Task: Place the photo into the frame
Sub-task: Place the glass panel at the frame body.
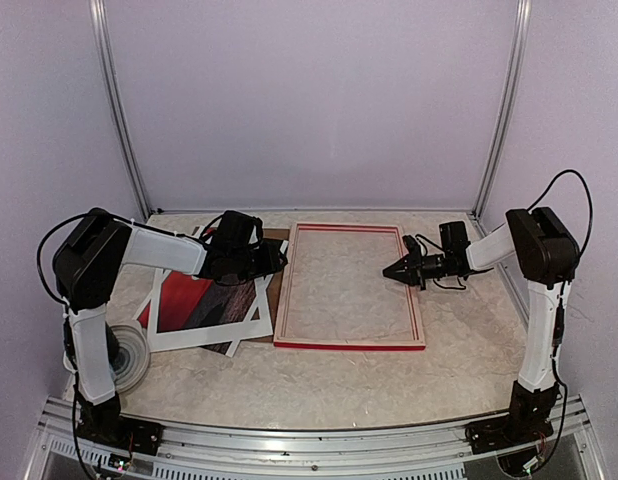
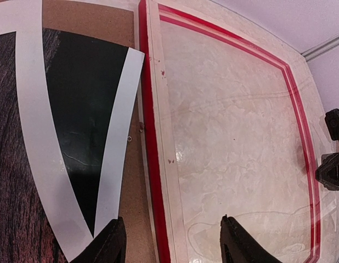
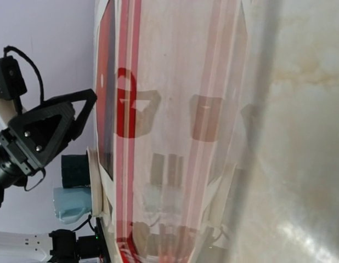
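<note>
The frame lies flat mid-table, red rails around a pale glazed middle. The photo, red and dark with a white border, lies to its left on a brown board. My left gripper hovers over the frame's left rail near the far corner. In the left wrist view it is open, its fingers straddling the red rail, with the photo at the left. My right gripper is shut to a point above the frame's right half. The right wrist view is blurred by glass reflections, but the frame rail, the left gripper and two cups show.
A brown backing board lies under the photo and touches the frame's left rail. A white plate with cups on it sits by the left arm's base. Aluminium posts and pale walls close the back and sides.
</note>
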### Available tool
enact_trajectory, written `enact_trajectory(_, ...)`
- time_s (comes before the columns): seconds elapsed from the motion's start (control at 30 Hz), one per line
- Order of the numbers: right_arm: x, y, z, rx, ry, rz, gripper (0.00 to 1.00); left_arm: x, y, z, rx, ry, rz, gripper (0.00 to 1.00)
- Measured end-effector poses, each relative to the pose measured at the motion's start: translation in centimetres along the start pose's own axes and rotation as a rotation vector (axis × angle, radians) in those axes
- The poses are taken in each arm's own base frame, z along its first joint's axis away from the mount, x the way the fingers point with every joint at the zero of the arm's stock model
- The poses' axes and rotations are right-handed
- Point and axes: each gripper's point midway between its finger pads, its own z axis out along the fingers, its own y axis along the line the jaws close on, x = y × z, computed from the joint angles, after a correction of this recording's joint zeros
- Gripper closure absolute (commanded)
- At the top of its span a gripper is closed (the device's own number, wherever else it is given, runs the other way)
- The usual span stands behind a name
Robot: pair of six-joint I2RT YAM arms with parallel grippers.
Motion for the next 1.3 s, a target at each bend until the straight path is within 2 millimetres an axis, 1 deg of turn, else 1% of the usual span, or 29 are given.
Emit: enact_trajectory(1.3,0.31,-0.94,-0.50,0.027,0.005,0.017,1.00,0.00,-0.01,0.00,0.000,0.000,0.000,0.41)
